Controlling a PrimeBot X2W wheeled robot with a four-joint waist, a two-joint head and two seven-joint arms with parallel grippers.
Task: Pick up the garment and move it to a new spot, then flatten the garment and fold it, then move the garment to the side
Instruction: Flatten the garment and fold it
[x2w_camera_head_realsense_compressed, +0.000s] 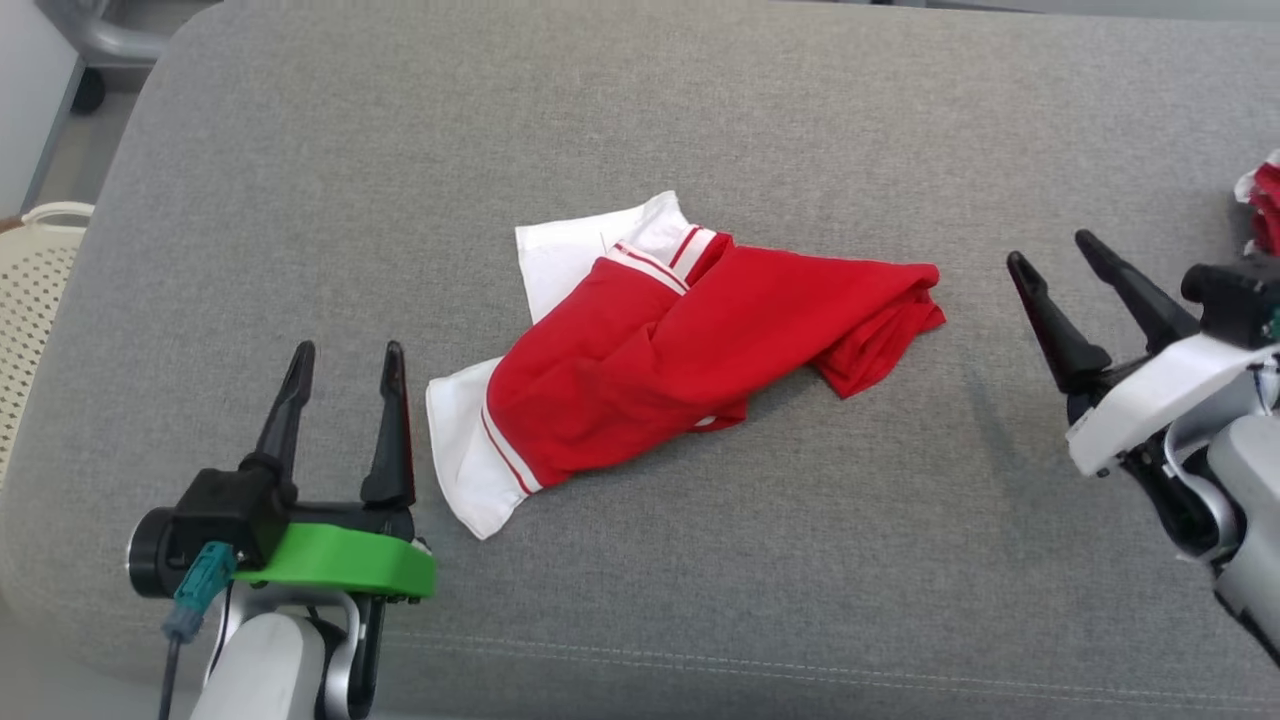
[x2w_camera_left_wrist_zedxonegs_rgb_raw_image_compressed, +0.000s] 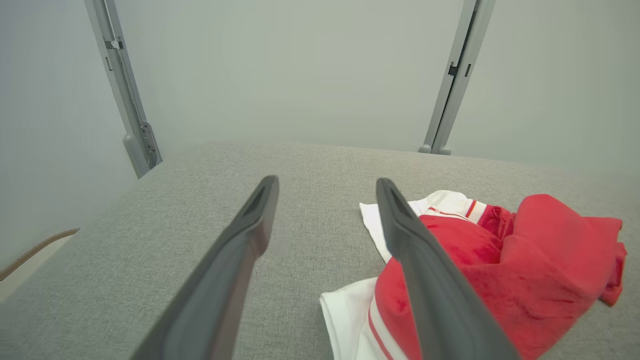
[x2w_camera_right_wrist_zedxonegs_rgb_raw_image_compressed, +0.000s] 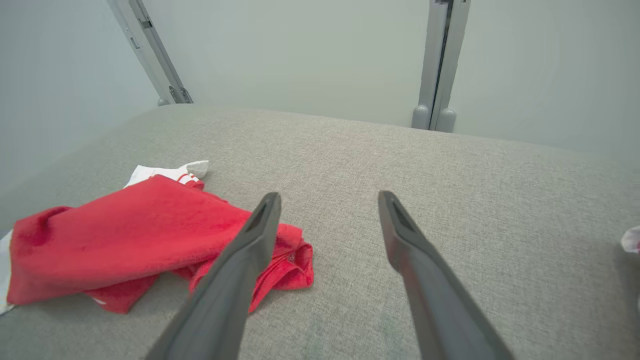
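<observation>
A red garment (x2w_camera_head_realsense_compressed: 690, 360) with white sleeves and red stripes lies crumpled in the middle of the grey cushion (x2w_camera_head_realsense_compressed: 640, 130). My left gripper (x2w_camera_head_realsense_compressed: 345, 358) stands open just left of its white sleeve, touching nothing. At the right, my right gripper (x2w_camera_head_realsense_compressed: 1052, 250) is open and empty, a short way off the garment's red end. In the left wrist view the garment (x2w_camera_left_wrist_zedxonegs_rgb_raw_image_compressed: 525, 270) lies to the right of the open fingers (x2w_camera_left_wrist_zedxonegs_rgb_raw_image_compressed: 250, 235). The right wrist view has the garment (x2w_camera_right_wrist_zedxonegs_rgb_raw_image_compressed: 130, 235) at the left, partly behind the left finger (x2w_camera_right_wrist_zedxonegs_rgb_raw_image_compressed: 245, 255).
A cream perforated basket (x2w_camera_head_realsense_compressed: 30, 290) stands off the cushion's left edge. Another red and white cloth (x2w_camera_head_realsense_compressed: 1262, 205) sits at the far right edge. A grey wall with metal rails (x2w_camera_left_wrist_zedxonegs_rgb_raw_image_compressed: 452, 80) rises behind the cushion. Its front seam (x2w_camera_head_realsense_compressed: 800, 670) runs near me.
</observation>
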